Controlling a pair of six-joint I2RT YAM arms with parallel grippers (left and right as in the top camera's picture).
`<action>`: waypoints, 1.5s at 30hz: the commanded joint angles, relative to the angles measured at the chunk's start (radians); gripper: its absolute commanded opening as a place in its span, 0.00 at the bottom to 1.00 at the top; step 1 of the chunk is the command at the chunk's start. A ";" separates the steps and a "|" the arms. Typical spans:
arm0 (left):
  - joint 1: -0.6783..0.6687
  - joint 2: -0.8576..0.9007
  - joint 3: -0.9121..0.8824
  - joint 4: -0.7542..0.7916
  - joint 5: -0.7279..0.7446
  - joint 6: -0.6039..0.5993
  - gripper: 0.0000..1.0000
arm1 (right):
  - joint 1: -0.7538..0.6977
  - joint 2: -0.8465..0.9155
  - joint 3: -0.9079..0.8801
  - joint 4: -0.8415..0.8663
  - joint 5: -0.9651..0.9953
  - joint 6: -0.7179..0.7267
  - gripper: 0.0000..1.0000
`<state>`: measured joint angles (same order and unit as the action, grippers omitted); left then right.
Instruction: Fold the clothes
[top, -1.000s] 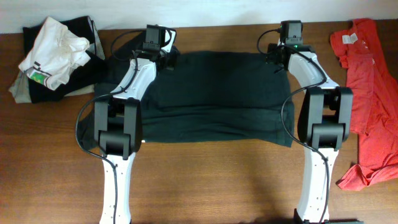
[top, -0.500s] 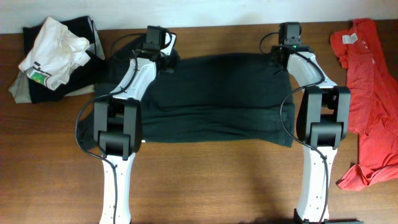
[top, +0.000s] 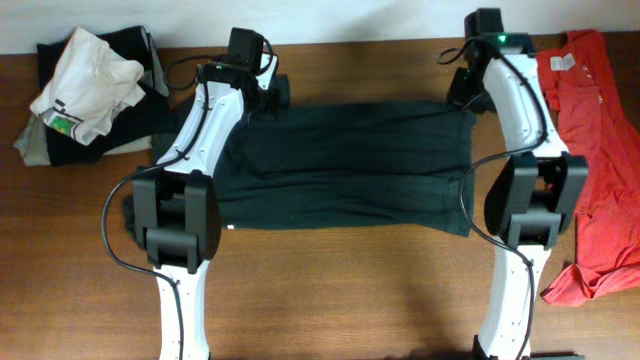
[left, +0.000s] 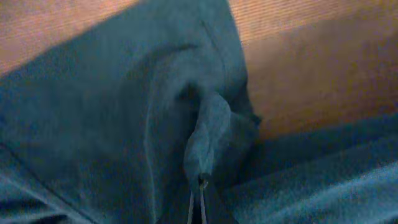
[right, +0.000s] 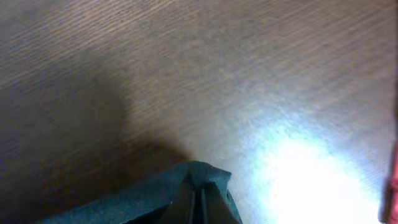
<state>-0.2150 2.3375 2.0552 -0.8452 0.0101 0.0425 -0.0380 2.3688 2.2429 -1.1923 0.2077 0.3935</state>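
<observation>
Over at the table's (top: 350, 290) far-left corner sits a rumpled heap of garments (top: 60, 140), a white shirt (top: 90, 85) crumpled on top of darker ones. Next along, the left gripper (top: 275, 97) is up by the far edge with its jaws pinched tight on the far-left corner of the black T-shirt (top: 350, 160). Its wrist view shows a nub of dark cloth (left: 208, 134) bunched right at the fingertips (left: 200, 182). The black T-shirt stretches across the middle of the table, its far edge held up by both grippers, a wide dark band with a crease running its length. At its far-right corner the right gripper (top: 462, 95) is clamped on the fabric too, a little peak of cloth (right: 199, 174) lifted off the wood. Along the right edge, the red-orange T-shirt (top: 600, 150) sprawls loose, apart from the black one.
</observation>
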 joint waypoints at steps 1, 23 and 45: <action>0.003 -0.018 0.005 -0.104 -0.089 -0.089 0.01 | -0.009 -0.080 0.037 -0.080 0.010 0.034 0.04; 0.029 -0.093 -0.016 -0.593 -0.154 -0.163 0.02 | 0.002 -0.081 -0.043 -0.418 -0.100 0.004 0.04; 0.019 -0.094 -0.154 -0.339 -0.032 -0.188 0.64 | 0.078 -0.064 -0.112 -0.151 -0.245 0.008 0.99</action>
<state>-0.1936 2.2738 1.9034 -1.2446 -0.0998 -0.1432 0.0364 2.3215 2.1532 -1.3819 0.0391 0.3931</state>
